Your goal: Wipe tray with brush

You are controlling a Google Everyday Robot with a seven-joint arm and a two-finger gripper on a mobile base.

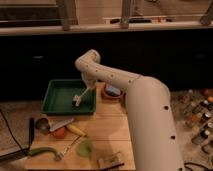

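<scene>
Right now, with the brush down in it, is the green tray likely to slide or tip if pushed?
Probably slides rather than tips: the tray is wide and shallow. It looks like light plastic, so the brush, slanting down from the hand near its right rim, could nudge it.

The white arm [145, 115] reaches across the wooden desk [107, 132], its tool [88, 86] above the right end of the dark-green tray [59, 91]. The pale brush [81, 95] slants down from the tool, bristle end low inside the tray. A yellow-handled knife [74, 129] lies nearer on the desk.
</scene>
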